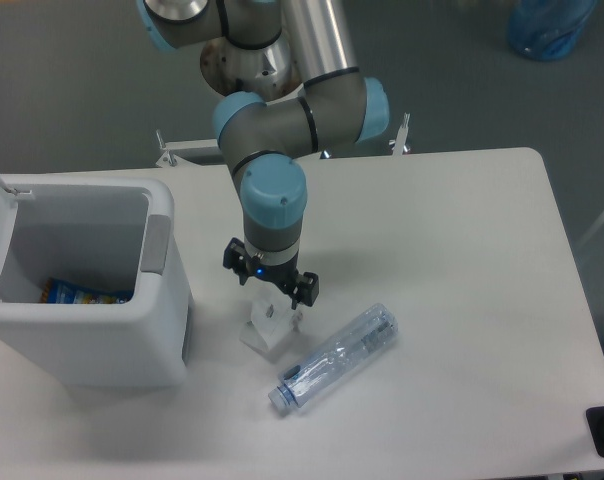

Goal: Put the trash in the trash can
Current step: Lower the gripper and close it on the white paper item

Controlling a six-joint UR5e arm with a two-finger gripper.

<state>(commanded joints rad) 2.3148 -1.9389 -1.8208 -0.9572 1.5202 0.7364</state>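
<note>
We have the hand (270, 291) spread right over the carton piece (271, 326) on the table (462, 250), bottle (334, 358) just right of it, so we drop straight, pinch the carton's upright fold, then carry it left to the trash can (82, 290).

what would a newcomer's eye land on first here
First, the grey and blue robot arm reaching down mid-table, its gripper poised right over a small white paper carton piece. Just right of that lies a clear plastic bottle on its side. At the left edge stands an open white trash can with a blue-and-yellow snack wrapper inside.
</note>
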